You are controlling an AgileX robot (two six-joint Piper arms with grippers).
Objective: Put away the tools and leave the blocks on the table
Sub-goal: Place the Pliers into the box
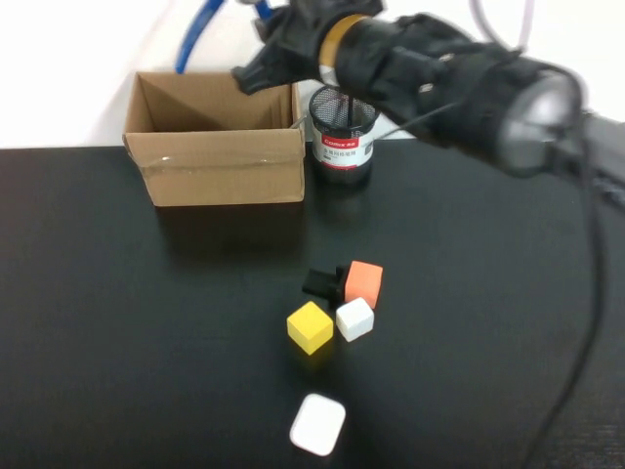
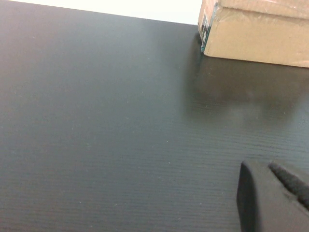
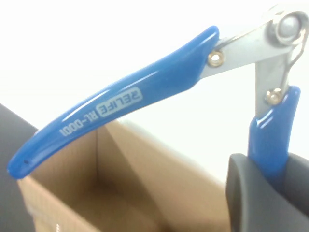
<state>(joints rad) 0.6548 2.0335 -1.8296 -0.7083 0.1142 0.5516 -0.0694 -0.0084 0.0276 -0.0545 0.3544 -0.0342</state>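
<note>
My right gripper (image 1: 262, 66) hangs over the open cardboard box (image 1: 215, 147) at the back. In the right wrist view it (image 3: 271, 169) is shut on one handle of the blue-handled pliers (image 3: 130, 104), whose other handle swings out above the box (image 3: 111, 193). On the black table (image 1: 117, 322) lie the yellow cube (image 1: 310, 327), the white cube (image 1: 354, 319), the orange block (image 1: 363, 282) and the black block (image 1: 320, 282), close together. The scissors are out of view. My left gripper (image 2: 270, 198) is well above bare table (image 2: 96, 121), away from the box (image 2: 260, 34).
A black mesh pen cup (image 1: 343, 132) stands just right of the box, with a thin dark rod in it. A flat white rounded square (image 1: 317, 424) lies near the front edge. Cables hang from the right arm over the table's right side.
</note>
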